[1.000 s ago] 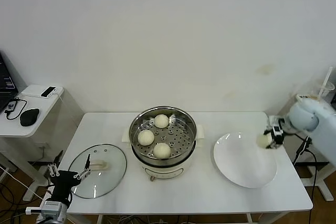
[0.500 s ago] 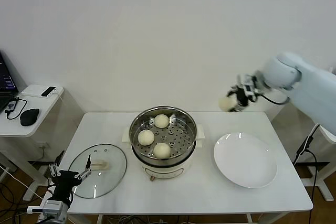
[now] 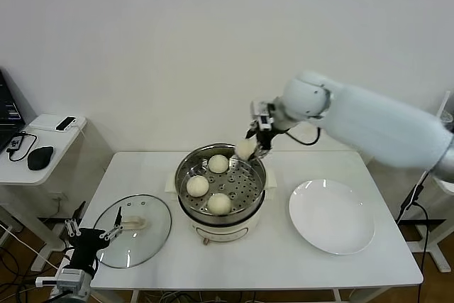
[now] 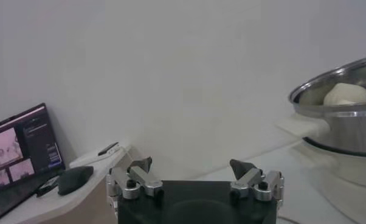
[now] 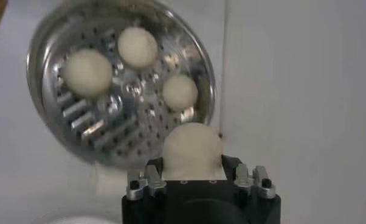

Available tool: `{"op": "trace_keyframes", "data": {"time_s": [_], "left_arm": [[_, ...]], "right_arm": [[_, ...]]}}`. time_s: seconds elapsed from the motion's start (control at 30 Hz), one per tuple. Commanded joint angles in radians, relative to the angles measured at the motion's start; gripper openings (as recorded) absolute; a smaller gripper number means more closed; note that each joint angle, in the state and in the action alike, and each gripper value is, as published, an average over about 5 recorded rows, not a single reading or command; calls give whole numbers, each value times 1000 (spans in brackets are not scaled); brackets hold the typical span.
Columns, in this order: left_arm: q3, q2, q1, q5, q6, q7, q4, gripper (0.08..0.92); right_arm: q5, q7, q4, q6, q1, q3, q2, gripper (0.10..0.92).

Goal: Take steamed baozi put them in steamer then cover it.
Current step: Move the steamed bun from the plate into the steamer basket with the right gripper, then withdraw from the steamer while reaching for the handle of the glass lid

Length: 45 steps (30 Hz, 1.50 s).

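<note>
The right gripper [image 3: 250,148] is holding one bun [image 3: 245,150] above the far right rim of the steamer [image 3: 220,184]. Three buns [image 3: 198,186] are lying inside. The left gripper [image 3: 91,235] is waiting wide open, empty, beside the glass lid [image 3: 135,230].

Head view: high, looking forward and down, whole table [image 3: 284,260] at middle distance. Left wrist: low, level. Right wrist: close, straight down. All share the steamer [image 3: 220,184] [image 4: 344,115] [image 5: 119,79].

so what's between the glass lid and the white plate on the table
The steamer, with three buns on its tray, stands between lid and plate in the head view.
</note>
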Motion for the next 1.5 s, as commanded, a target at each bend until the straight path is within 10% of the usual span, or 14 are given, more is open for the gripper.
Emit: {"op": "trace_keyframes", "data": {"time_s": [0.03, 0.67, 1.07, 1.5], "left_arm": [[0, 1, -2, -2, 0, 1, 3, 823], [-2, 0, -6, -7, 0, 1, 7, 823], [-4, -1, -7, -10, 0, 0, 1, 823], [3, -14, -15, -16, -26, -14, 18, 823]], "right_arm": [[51, 61, -20, -88, -108, -47, 97, 619], [-38, 64, -49, -105, -150, -51, 94, 622], [-18, 95, 62, -104, -120, 40, -17, 819], [-55, 738, 416, 195, -818, 555, -377, 823]]}}
